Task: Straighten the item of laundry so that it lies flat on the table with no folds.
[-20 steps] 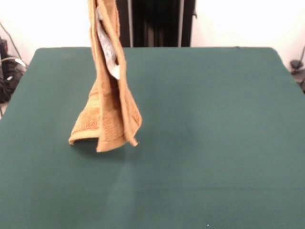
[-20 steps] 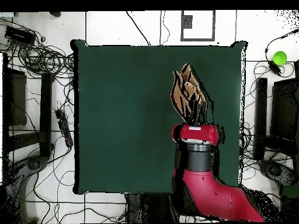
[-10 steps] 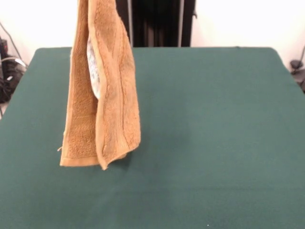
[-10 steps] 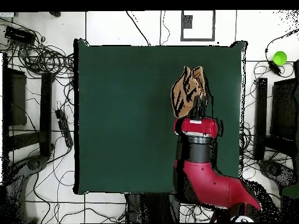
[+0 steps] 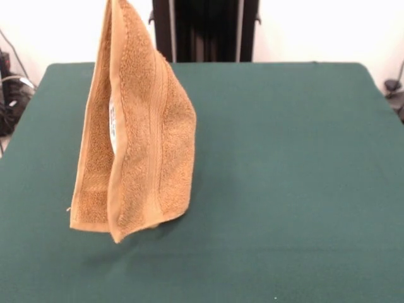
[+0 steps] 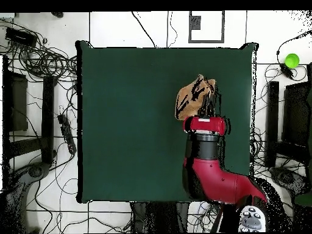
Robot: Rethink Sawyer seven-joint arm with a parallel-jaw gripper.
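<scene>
The towel (image 5: pixel 132 132) is held up by its top edge, hanging doubled over the table (image 5: pixel 284 189) on the picture's left in the front view, and its lower hem, which was higher above the cloth a second ago, is now lowered closer to it. It has also been swung broader toward the camera — the white label (image 5: pixel 113 120) is now seen only as a sliver. The pincer (image 6: pixel 205 114) is taken to be pinching the towel's top, though its tips cannot be made out in either view; the fold remains, so flattening is still judged to be ahead.
</scene>
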